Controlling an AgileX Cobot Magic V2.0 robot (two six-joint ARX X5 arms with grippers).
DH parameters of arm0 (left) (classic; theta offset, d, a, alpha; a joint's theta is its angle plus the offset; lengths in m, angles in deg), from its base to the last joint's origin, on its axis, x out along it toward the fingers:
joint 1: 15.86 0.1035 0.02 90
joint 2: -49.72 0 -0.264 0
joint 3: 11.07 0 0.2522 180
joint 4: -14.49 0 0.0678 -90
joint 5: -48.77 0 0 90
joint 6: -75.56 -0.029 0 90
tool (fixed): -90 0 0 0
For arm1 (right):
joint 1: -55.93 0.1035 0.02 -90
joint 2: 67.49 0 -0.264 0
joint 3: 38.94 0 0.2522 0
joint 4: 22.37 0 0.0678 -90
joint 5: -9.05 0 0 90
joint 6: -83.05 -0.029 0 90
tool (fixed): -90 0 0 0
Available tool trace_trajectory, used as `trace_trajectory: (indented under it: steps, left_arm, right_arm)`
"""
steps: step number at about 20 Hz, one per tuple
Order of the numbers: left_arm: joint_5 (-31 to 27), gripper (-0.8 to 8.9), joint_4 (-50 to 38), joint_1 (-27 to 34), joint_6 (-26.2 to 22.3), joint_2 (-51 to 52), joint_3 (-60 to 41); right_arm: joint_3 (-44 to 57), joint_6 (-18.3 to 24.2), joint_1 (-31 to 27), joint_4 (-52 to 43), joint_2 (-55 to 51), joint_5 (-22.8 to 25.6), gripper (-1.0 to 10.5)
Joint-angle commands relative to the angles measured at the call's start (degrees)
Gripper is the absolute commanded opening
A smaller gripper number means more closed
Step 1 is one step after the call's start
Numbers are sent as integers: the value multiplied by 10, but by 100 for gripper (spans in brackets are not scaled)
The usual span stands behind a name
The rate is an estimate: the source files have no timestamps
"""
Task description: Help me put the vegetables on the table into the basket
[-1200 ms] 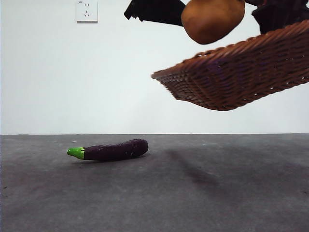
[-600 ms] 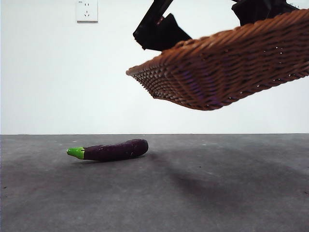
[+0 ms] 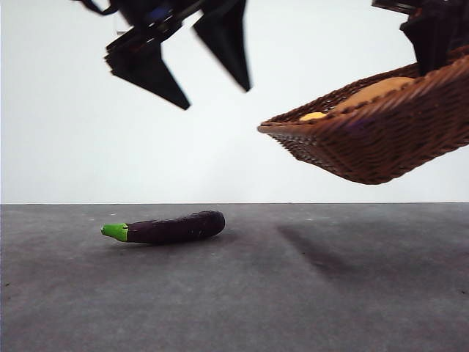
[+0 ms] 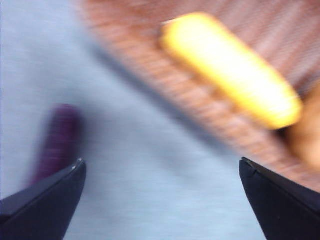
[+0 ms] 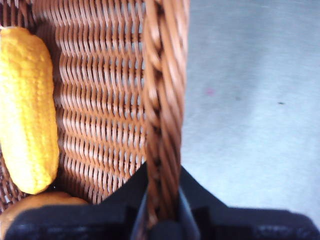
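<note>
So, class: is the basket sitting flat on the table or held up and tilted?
Held up and tilted. The basket hangs clear above the table, casting a shadow, its rim clamped by the right end effector.

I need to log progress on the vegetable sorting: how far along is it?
Done: the yellow corn cob and orange-brown potato lie in the brown woven wicker basket, which the right gripper holds tilted in the air by its rim. In hand: the left gripper hangs open and empty. Left: the dark purple eggplant on the grey table.
</note>
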Motion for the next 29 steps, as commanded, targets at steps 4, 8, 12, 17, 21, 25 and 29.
trace_trajectory:
  steps: [4, 8, 12, 17, 21, 25, 29]
  left_arm:
    - [0, 534, -8, 87, -153, -24, -1]
    - [36, 534, -24, 130, -182, -75, -1]
    - [41, 534, -52, 159, -190, -156, 8]
    - [74, 534, 34, 173, -190, -264, 109]
    - [90, 534, 51, 169, -190, -307, 165]
    - [90, 534, 52, 169, -190, -322, 175]
    - [90, 534, 59, 170, -193, -332, 175]
  right_arm:
    - [4, 18, -26, 11, 5, -5, -8]
    - [4, 21, -29, 9, 5, -7, -8]
    - [4, 21, -28, 10, 5, -7, -8]
    - [4, 22, -28, 10, 5, -7, -8]
    - [4, 26, -28, 10, 5, -7, -8]
    - [4, 31, -28, 9, 5, -7, -8]
    - [4, 32, -28, 9, 5, -7, -8]
